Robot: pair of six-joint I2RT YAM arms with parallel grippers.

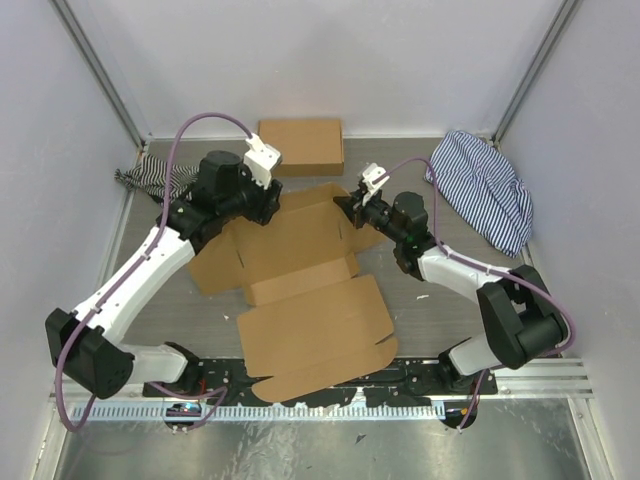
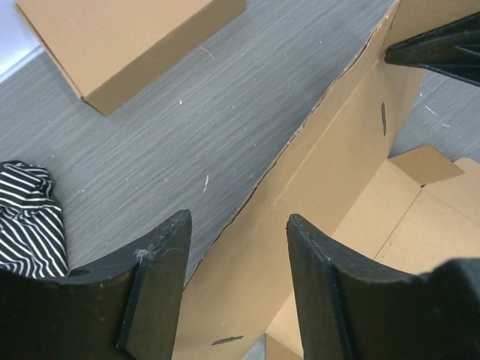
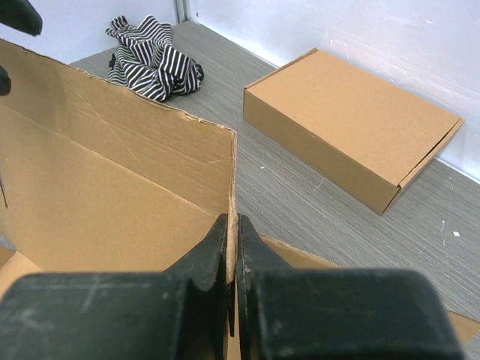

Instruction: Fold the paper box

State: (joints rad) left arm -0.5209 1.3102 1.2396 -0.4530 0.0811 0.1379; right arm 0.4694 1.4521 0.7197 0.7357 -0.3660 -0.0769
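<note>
Paper box [image 1: 300, 255] wall pinched in R jaws, L jaws open.

The grey table [image 1: 450, 300] carries the paper box [image 1: 300, 290], a closed box [image 1: 300, 145], a black-striped cloth [image 1: 150, 178] and a blue-striped cloth [image 1: 482, 190].

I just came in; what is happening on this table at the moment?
Two robot arms are folding the paper box. The right gripper is shut on the end of a raised wall, holding it upright. The left gripper is open, its fingers on either side of that wall's top edge. The front panels lie flat.
</note>
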